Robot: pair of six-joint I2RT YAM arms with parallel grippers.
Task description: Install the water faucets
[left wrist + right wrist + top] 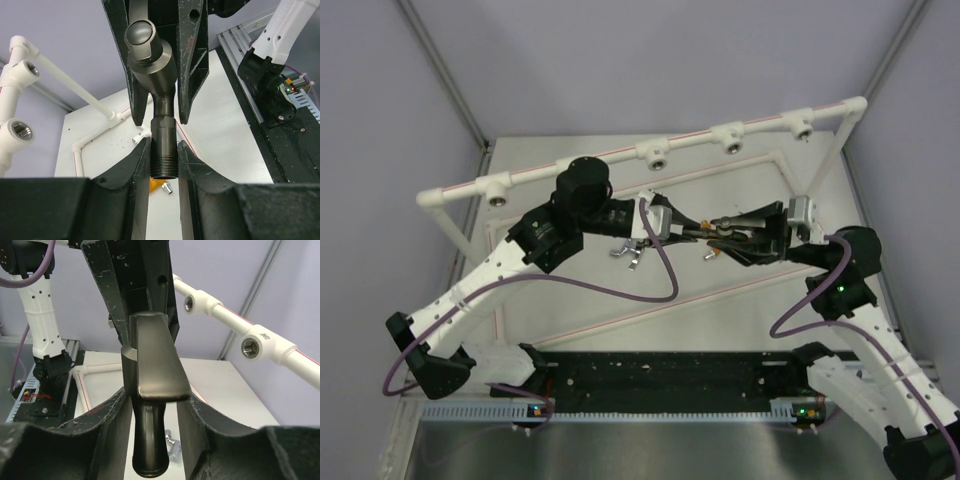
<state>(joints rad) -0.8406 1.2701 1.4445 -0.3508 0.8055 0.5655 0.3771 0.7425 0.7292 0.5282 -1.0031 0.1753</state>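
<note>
While both arm bases sit at opposite ends of the near edge of the table (740,312), the arms lean inward and meet just right of its middle. Three faucets can be counted.

Two lie loose on the white top. The silver faucet (630,252) is at about 9 o'clock from the meeting point, under the left arm's wrist. The orange-gold faucet (708,255) is at 6 o'clock, just below the fingers.

The third, the dark grey faucet (152,65), hangs in the air between the two tools. The left gripper (163,145) is closed on its threaded end (164,162), one finger tight against each side. From 3 o'clock the right gripper (155,397) reaches in with its jaws partly closed. Its fingers stand on both sides of the faucet's thicker body, and the lever handle (157,365) faces that wrist camera.

Farther back, from 10 to 1 o'clock, a white pipe rail (695,146) with a thin red stripe stands on legs. Four round sockets (732,138) with metal-threaded holes show along it from above. The left arm's elbow covers part of the rail, so any more there cannot be counted.
</note>
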